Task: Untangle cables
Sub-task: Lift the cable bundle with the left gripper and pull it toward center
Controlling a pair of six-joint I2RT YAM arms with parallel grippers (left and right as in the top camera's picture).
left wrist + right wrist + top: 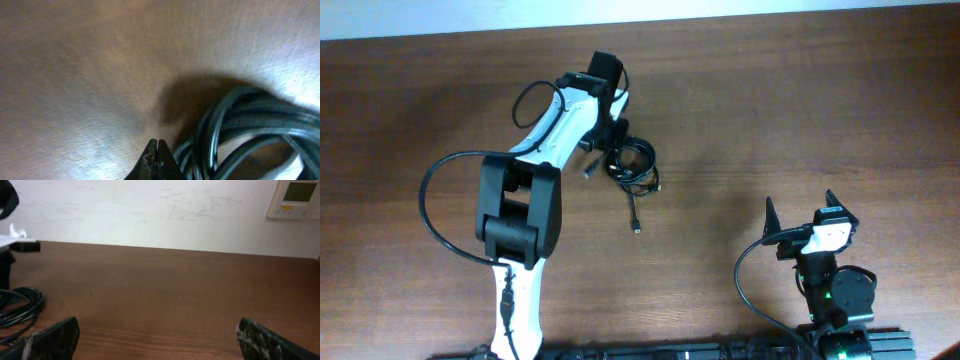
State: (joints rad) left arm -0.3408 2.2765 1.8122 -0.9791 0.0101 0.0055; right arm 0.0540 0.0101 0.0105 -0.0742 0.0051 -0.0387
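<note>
On a brown wooden table (800, 90), the left tool (617, 135) is set at the 11 o'clock edge of the cables (635, 165). Its fingertips (156, 150) are seen closed together, with cords just beside them. The black cables are bunched in loose loops near the table's middle, with one plug end (636, 230) laid out toward 6 o'clock. At 4 o'clock, well apart, the right tool (800, 208) is held wide open.

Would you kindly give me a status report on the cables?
Left claw shut, tips beside cables. Right claw open, parked apart. Cables in one tangle. No obstruction seen.
</note>
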